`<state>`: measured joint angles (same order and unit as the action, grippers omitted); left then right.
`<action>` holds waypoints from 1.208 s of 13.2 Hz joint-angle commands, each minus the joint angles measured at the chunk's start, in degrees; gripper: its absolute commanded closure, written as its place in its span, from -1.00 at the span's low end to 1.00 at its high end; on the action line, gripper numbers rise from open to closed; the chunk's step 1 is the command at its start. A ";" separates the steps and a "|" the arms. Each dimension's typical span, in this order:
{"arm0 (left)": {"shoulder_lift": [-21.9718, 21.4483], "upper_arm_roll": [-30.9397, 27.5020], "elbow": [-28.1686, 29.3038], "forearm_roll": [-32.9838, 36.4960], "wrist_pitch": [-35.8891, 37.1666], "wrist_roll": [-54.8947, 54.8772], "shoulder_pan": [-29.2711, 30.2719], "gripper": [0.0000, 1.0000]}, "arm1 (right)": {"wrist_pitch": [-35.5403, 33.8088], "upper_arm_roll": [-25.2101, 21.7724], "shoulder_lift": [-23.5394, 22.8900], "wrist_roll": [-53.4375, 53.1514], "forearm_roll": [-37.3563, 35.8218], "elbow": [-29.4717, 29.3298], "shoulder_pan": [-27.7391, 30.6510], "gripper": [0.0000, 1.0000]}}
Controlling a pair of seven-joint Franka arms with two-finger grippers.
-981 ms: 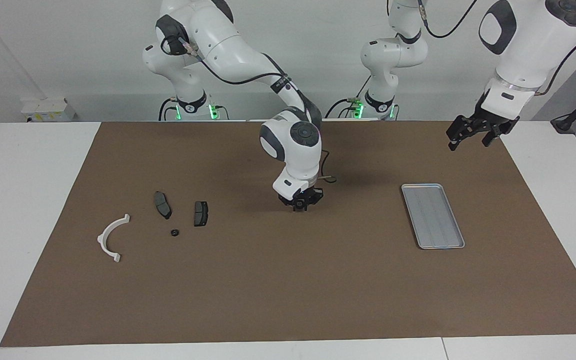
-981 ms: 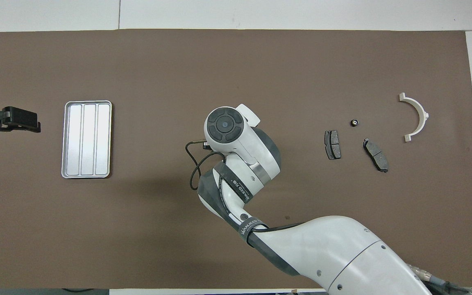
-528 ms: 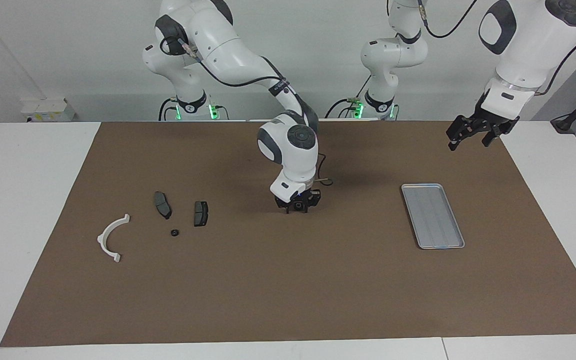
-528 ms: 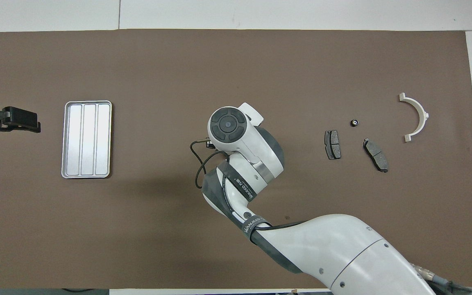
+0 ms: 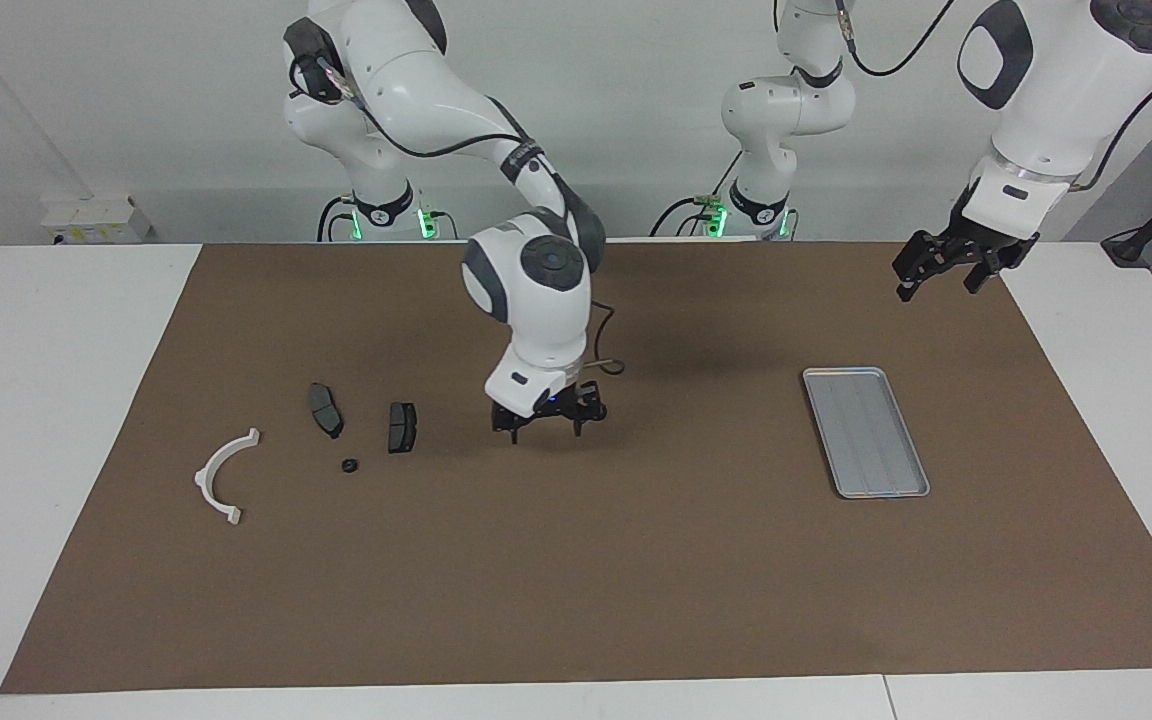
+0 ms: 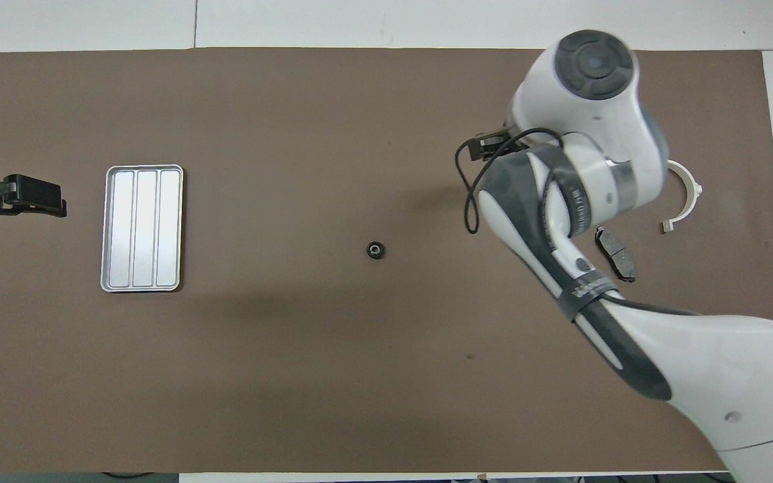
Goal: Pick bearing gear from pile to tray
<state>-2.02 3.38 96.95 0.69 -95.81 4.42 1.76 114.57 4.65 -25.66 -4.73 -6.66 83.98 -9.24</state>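
The pile lies toward the right arm's end: two dark brake pads (image 5: pixel 325 410) (image 5: pixel 401 427), a white half-ring bracket (image 5: pixel 224 475) and a tiny black round piece (image 5: pixel 348 465). My right gripper (image 5: pixel 546 428) is open and empty, high over the mat beside the pile. In the overhead view the right arm covers part of the pile; one pad (image 6: pixel 614 253) and the bracket (image 6: pixel 685 201) show. A small black round bearing gear (image 6: pixel 376 250) lies alone on the mat mid-table. The silver tray (image 5: pixel 866 430) (image 6: pixel 141 228) is empty. My left gripper (image 5: pixel 939 278) (image 6: pixel 31 194) waits open beside the tray.
A brown mat (image 5: pixel 576 580) covers the table, with white table margins (image 5: pixel 36 400) at both ends. The right arm's black cable (image 6: pixel 470 201) loops down beside its wrist.
My right gripper has opened and swung from mid-table toward the pile. A black round bearing gear now lies on the mat where the gripper was. The left arm has not moved.
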 commanded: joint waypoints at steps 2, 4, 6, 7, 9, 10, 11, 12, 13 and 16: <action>-0.88 -0.39 0.79 0.19 0.27 -0.20 -0.44 -1.00 | -3.12 1.32 3.41 8.69 2.09 4.76 6.86 -0.99; -0.80 -0.30 0.70 0.19 -0.95 1.02 -0.79 -1.00 | -2.17 1.32 5.87 9.30 2.09 10.21 9.06 -0.94; -0.88 -0.12 1.75 0.19 -2.18 9.42 -2.54 -1.00 | 2.91 1.24 7.98 10.36 2.18 16.27 10.64 -0.92; -1.06 -0.12 2.28 -0.33 -2.62 11.29 -3.77 -1.00 | 5.20 1.23 8.60 10.45 2.09 18.82 11.35 -0.92; -1.67 -0.04 3.85 -2.78 -1.93 12.18 -4.22 -1.00 | 7.06 1.23 8.78 10.71 2.09 21.21 11.96 -0.92; -1.68 -0.04 4.47 -3.58 -2.01 14.28 -5.44 -1.00 | 7.15 1.23 8.70 10.97 2.09 21.57 12.58 -0.92; -1.07 -0.12 4.48 -3.59 -2.19 16.82 -7.02 -1.00 | 7.24 1.23 8.44 10.97 2.09 21.92 12.58 -0.92; -0.28 -0.12 4.48 -3.68 -2.54 20.15 -8.77 -1.00 | 9.33 1.23 8.17 10.98 2.09 22.97 12.58 -0.92; 1.21 -0.12 4.13 -3.68 -2.89 25.49 -10.53 -1.00 | 12.31 1.23 8.00 10.98 2.09 24.55 12.58 -0.92; 6.48 -0.21 4.04 -3.59 -8.58 40.90 -17.47 -1.00 | 13.84 1.23 7.82 10.27 2.09 26.14 11.79 -0.92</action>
<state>1.22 4.05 101.04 -2.55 -100.73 38.66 -12.01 126.99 5.12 -19.19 4.35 -5.39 107.84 2.02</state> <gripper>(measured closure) 0.000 0.000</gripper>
